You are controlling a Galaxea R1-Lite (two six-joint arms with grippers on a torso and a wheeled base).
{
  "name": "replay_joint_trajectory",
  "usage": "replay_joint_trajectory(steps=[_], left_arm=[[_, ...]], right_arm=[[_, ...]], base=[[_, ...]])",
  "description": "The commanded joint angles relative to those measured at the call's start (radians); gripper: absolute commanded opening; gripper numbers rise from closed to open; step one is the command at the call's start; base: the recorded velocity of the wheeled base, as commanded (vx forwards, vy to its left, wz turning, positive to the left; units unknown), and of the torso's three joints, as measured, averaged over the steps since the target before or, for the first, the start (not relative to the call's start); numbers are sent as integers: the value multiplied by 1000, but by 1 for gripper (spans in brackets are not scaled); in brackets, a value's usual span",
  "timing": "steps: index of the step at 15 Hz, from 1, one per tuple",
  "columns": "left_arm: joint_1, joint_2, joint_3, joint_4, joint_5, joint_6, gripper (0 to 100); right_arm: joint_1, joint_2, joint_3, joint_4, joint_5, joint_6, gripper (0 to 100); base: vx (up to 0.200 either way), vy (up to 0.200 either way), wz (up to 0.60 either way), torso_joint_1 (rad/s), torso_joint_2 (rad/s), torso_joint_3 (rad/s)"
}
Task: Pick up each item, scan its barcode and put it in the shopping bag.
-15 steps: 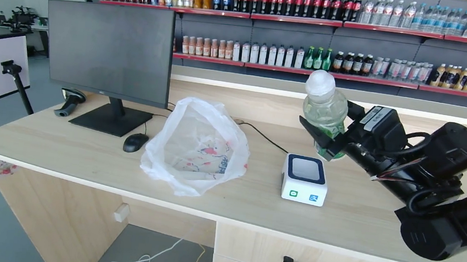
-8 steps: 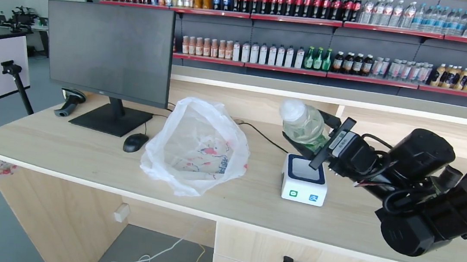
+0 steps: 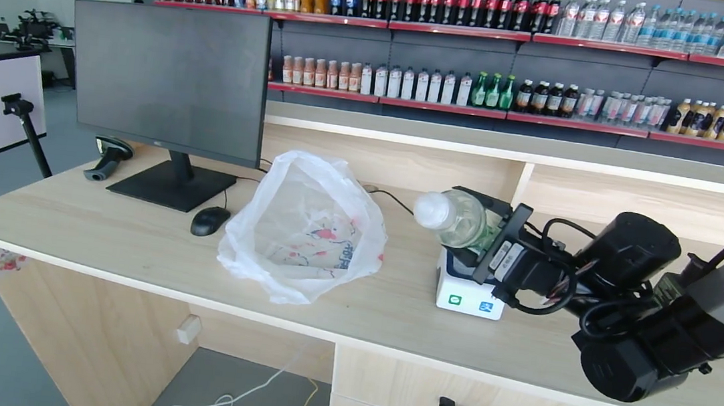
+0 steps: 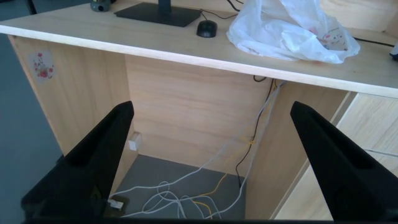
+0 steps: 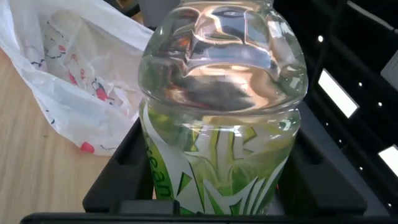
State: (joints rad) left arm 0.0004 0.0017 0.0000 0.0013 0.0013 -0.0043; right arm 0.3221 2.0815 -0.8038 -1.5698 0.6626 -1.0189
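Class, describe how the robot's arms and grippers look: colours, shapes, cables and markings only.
The right arm is black, built from bulky rounded joint housings, with black cables looping along it and a white printed label by the wrist. The right gripper has flat black fingers. The left gripper has two black, wedge-shaped fingers tapering to their tips.

The right gripper (image 3: 469, 229) clamps a tipped water bottle (image 3: 452, 216) just above the white barcode scanner (image 3: 463, 300), near the shopping bag (image 3: 305, 227)
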Motion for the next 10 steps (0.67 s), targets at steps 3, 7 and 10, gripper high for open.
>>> replay_joint_trajectory(steps=[3, 7, 10], left_arm=[[0, 0, 0, 0, 0, -2, 100], [0, 0, 0, 0, 0, -3, 100], [0, 0, 0, 0, 0, -2, 100]], right_arm=[[0, 0, 45, -1, 5, -55, 0], [2, 0, 51, -1, 14, -90, 0], [5, 3, 52, -1, 15, -98, 0]], base=[[0, 0, 0, 0, 0, 0], [0, 0, 0, 0, 0, 0], [0, 0, 0, 0, 0, 0]])
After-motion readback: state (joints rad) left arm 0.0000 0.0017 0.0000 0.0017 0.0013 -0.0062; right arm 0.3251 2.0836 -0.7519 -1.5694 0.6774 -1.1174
